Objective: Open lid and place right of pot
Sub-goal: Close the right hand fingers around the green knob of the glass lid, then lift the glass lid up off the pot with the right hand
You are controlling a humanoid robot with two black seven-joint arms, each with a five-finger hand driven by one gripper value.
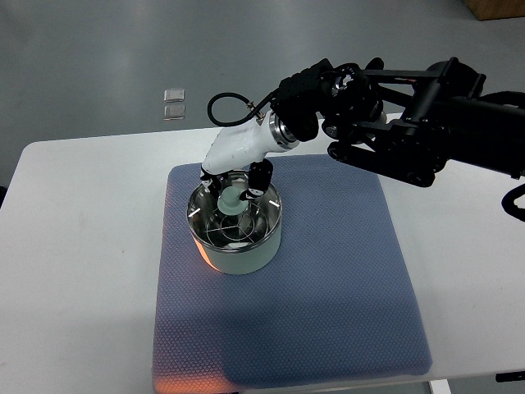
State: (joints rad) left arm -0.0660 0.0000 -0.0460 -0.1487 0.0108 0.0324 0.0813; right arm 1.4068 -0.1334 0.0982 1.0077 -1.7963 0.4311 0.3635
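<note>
Top view: the right hand (238,182) closes its fingers on the pale green knob (231,201) of the glass lid (234,218).
The lid sits on the round pale pot (236,246), upon a textured blue mat (328,279); bare mat lies right of the pot, on the smooth white table (74,246).

Setting: robotics lab or test bay. Plain white table (82,246) on smooth grey poured floor (98,57); blue-grey padded mat (328,287) laid as a work surface; cardboard box (496,8) at the far right corner of view.
</note>
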